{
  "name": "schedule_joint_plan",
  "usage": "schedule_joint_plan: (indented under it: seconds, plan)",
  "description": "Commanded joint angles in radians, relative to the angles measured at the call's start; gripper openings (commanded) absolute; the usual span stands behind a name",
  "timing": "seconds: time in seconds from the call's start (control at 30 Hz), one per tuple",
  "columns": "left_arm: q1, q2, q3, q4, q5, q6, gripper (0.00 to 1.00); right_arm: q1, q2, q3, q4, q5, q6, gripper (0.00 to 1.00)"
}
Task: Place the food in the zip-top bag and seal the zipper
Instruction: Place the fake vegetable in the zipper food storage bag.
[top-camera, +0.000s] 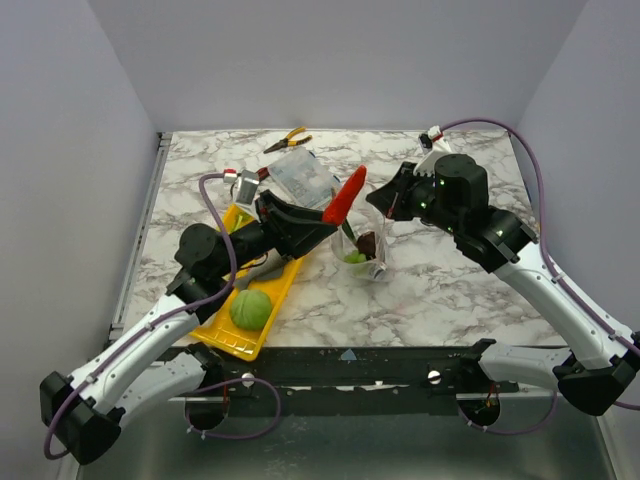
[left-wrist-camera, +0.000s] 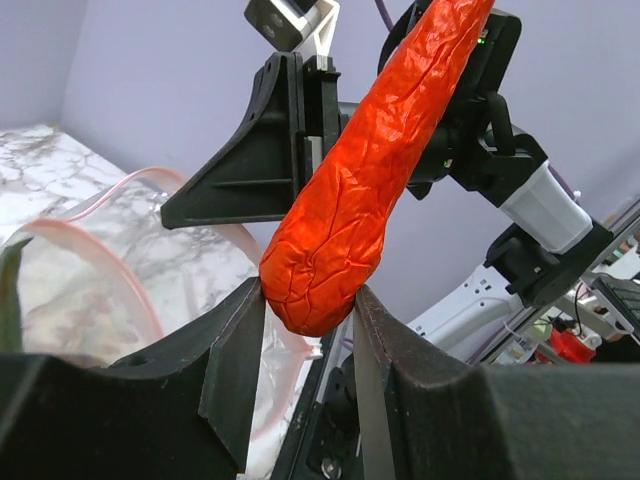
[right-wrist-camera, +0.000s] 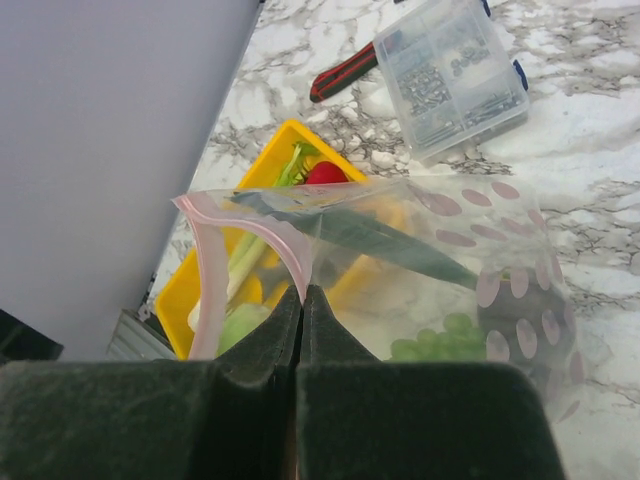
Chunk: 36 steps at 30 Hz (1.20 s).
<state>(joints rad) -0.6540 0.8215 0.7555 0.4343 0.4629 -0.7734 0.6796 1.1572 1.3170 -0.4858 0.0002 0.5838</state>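
We pinch a wrinkled orange-red pepper (left-wrist-camera: 350, 200) in the left gripper (left-wrist-camera: 308, 305) — both wrist views show the right gripper (right-wrist-camera: 302, 300) clamping the pink zipper (right-wrist-camera: 293, 248) of the bag (right-wrist-camera: 470, 250).

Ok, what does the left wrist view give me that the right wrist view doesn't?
Only left wrist: the red toy pepper, pinched at its lower end in the left gripper. Only right wrist: green food inside the zip-top bag, plus the yellow tray, tomato, clear box and red-and-black tool behind. Both: the open bag and its pink zipper, with the right gripper shut on the rim.
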Motion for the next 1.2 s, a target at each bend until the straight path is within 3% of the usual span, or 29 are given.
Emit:
schedule_joint_plan:
  seconds: [0.0, 0.13, 0.23, 0.37, 0.5, 0.77, 0.93, 1.07, 1.17]
  plan:
    - [-0.050, 0.104, -0.003, 0.268, -0.009, -0.002, 0.06, 0.004, -0.034, -0.003, 0.082, -0.034, 0.046, 0.01]
    - [-0.075, 0.171, -0.013, 0.363, -0.040, 0.004, 0.16, 0.004, -0.052, -0.013, 0.100, -0.031, 0.060, 0.01]
    - [-0.078, 0.195, -0.015, 0.341, -0.082, 0.008, 0.35, 0.004, -0.059, -0.014, 0.099, -0.018, 0.059, 0.01]
    - [-0.080, 0.192, 0.019, 0.148, -0.152, 0.027, 0.74, 0.003, -0.053, -0.007, 0.098, -0.025, 0.059, 0.01]
    - [-0.080, 0.149, 0.034, 0.018, -0.186, 0.077, 0.90, 0.003, -0.044, -0.002, 0.099, -0.028, 0.051, 0.01]
    - [-0.078, -0.003, 0.022, -0.182, -0.268, 0.205, 0.94, 0.003, -0.037, -0.005, 0.099, -0.037, 0.049, 0.01]
    - [-0.063, -0.103, 0.069, -0.444, -0.375, 0.267, 0.97, 0.003, -0.039, -0.021, 0.108, -0.042, 0.052, 0.01]
    - [-0.057, -0.132, 0.114, -0.615, -0.409, 0.315, 0.96, 0.003, -0.032, -0.026, 0.117, -0.047, 0.051, 0.01]
    - [-0.057, -0.142, 0.118, -0.664, -0.351, 0.312, 0.90, 0.004, -0.027, -0.029, 0.124, -0.059, 0.054, 0.01]
